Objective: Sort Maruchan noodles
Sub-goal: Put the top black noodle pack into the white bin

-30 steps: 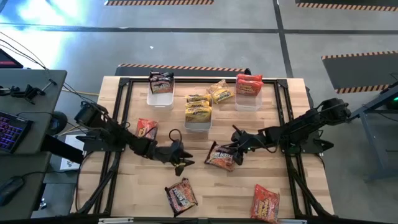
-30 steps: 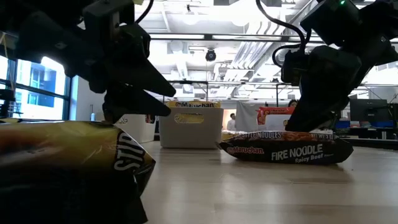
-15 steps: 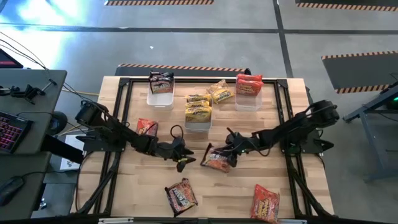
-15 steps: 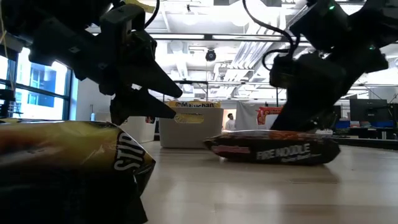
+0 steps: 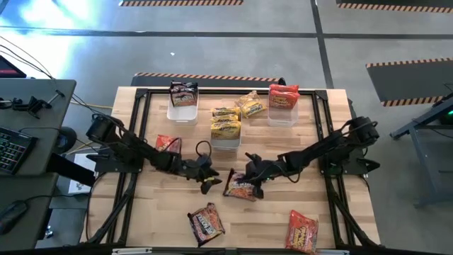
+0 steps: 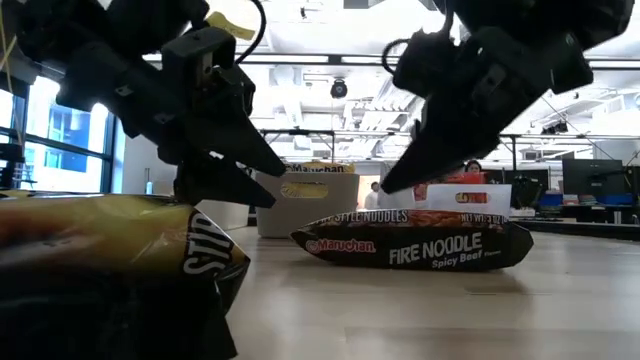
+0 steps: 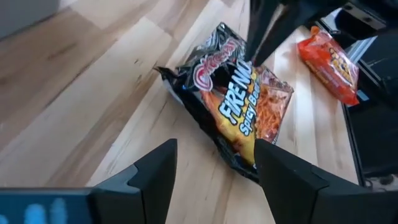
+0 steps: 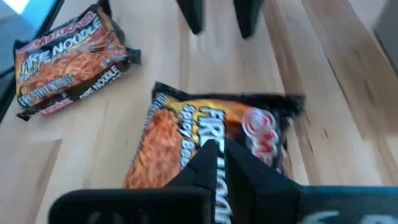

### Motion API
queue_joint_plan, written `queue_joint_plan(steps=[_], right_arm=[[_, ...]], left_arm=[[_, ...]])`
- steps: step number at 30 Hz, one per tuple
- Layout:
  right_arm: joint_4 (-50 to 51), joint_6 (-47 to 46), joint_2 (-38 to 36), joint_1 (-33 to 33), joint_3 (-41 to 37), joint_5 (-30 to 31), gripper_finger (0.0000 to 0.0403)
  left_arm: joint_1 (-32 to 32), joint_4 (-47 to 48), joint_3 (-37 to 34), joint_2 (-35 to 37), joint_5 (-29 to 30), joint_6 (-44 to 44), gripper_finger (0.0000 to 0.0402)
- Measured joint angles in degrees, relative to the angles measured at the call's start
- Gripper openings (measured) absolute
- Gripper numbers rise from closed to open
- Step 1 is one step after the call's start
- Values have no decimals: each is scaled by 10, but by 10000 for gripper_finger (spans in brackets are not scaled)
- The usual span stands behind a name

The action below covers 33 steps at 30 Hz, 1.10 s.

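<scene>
Packet in the middle: a dark flat plastic Maruchan "Fire Noodle Spicy Beef" packet [image 5: 241, 185] lies flat on the pale wooden table [image 5: 276, 223], between the two arms.
Right gripper: the right gripper [image 5: 253, 172] sits at one end of this packet. Its fingers [image 8: 214, 158] are pressed together over the wrapper. I cannot tell if they pinch it or only push it.
Left gripper: the left gripper [image 5: 211, 183] is just beside the packet's other end, not touching. Its fingers [image 7: 283, 171] are half open, pointing at the packet.
Why so: it looks like the right arm brings the packet near so the left arm can take it.
Bins: three clear plastic bins [image 5: 182, 111] stand at the far side, one colour of noodles in each, so dark ones likely go with the dark ones.
Other packets: a dark packet [image 5: 205, 223] and a red-orange packet [image 5: 302, 231] lie near the front edge, and another red-orange packet [image 5: 167, 146] lies by the left arm.
</scene>
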State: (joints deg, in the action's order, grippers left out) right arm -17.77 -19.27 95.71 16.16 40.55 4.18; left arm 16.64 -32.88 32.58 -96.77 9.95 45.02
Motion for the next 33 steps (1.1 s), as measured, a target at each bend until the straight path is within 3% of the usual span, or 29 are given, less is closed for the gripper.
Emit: queue_joint_plan(steps=[5,9,12,16,20,25,29,33], right_arm=[[22,13,21,4,41,-2,15],[143,-17,22,4,88,7,22],[286,-56,13,9,127,54,59],[385,-113,13,10,143,48,135],[356,-156,13,12,103,39,209],[183,-199,12,12,16,57,261],[47,-212,10,8,-47,58,263],[-8,-196,12,7,-72,57,222]], left_arm=[[-12,-4,0,-19,-24,15,211],[-20,-7,13,-56,-33,17,218],[-21,-16,28,-76,-38,0,222],[-20,-17,38,-84,-50,-20,223],[-20,-19,42,-82,-50,-36,223],[-20,-24,42,-82,-50,-37,223],[-20,-22,42,-82,-49,-37,223],[-27,-22,42,-82,-49,-37,223]])
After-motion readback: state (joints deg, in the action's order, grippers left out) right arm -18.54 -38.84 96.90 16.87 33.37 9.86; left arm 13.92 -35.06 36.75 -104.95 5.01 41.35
